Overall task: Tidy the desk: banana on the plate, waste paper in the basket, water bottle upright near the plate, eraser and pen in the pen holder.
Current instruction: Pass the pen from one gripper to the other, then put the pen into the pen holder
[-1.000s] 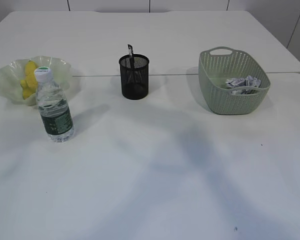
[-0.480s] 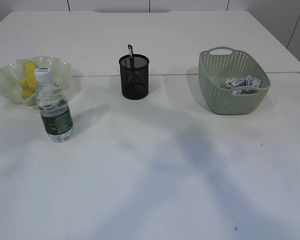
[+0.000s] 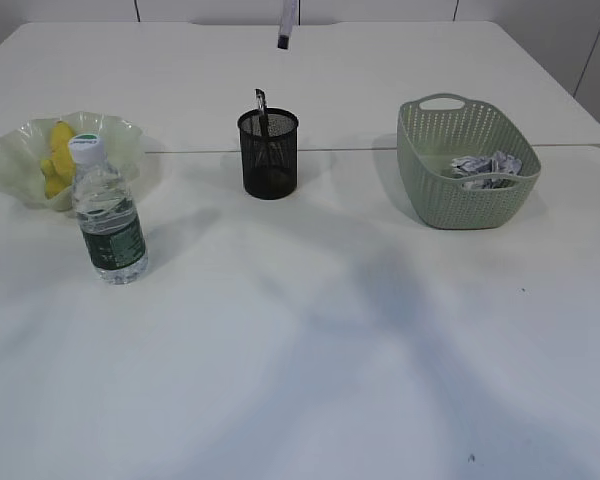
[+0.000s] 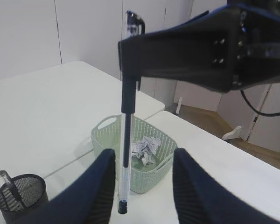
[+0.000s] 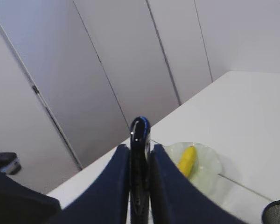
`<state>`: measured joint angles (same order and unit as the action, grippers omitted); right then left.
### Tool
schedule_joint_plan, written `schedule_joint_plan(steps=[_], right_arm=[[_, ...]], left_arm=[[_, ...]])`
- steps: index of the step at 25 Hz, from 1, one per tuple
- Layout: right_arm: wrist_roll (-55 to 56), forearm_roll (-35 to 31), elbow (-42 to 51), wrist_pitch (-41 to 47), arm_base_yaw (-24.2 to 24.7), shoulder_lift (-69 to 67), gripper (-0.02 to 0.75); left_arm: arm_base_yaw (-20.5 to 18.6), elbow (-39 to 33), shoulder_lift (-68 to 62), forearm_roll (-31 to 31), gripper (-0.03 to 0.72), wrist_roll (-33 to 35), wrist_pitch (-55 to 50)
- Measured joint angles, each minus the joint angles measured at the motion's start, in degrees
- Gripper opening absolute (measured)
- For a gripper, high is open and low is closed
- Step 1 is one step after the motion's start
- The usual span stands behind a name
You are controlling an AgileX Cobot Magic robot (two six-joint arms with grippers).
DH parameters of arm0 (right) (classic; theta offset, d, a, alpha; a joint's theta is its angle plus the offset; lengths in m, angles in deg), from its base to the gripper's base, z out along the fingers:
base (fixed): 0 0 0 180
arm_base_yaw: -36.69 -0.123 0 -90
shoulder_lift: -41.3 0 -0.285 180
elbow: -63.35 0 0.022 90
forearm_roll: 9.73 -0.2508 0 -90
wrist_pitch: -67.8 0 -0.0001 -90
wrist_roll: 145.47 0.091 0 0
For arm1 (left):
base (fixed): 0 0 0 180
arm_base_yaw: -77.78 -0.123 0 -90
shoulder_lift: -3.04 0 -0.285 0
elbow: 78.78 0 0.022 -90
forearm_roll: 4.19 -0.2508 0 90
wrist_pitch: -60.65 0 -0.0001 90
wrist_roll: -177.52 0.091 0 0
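Left wrist view: clear-barrelled black pen (image 4: 125, 140) hangs upright, clamped in your right gripper (image 5: 140, 186); your left gripper (image 4: 142, 191) stands parted around it, not touching. Step in hand looks like pen into the black wire-mesh pen holder (image 3: 268, 160), so line the tip over its mouth before you let go. Plain white seamed desk (image 3: 310, 330); white panelled walls behind.

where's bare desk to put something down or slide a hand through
The whole near half of the desk, in front of the water bottle, is bare. There are also open gaps between the bottle and the pen holder, and between the holder and the basket. It is crowded only at far left, where the bottle stands against the plate.
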<state>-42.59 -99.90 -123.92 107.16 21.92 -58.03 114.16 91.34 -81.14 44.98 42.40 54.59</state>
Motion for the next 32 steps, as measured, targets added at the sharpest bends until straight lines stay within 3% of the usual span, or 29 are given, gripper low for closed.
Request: schedule_joint_plan(steps=[12,21,27,32], right_arm=[[-24.7,-5.6,0.0,-9.4,0.0,-4.0,0.087],[-40.4,-12.5,-0.2,-11.6,0.0,-8.7,0.087],[-45.3,-12.6,-4.8,-11.7,0.0,-14.8,0.090],[-46.0,-12.7,-12.4,-11.7,0.0,-20.8,0.092]], left_arm=[[-1.1,0.0,0.0,-16.1,0.286,0.1,5.3],[-14.7,0.0,0.0,-18.5,0.286,0.2,7.7],[-19.7,0.0,-0.1,-18.5,0.286,0.2,7.7],[-21.0,0.0,-0.1,-18.5,0.286,0.2,6.1]])
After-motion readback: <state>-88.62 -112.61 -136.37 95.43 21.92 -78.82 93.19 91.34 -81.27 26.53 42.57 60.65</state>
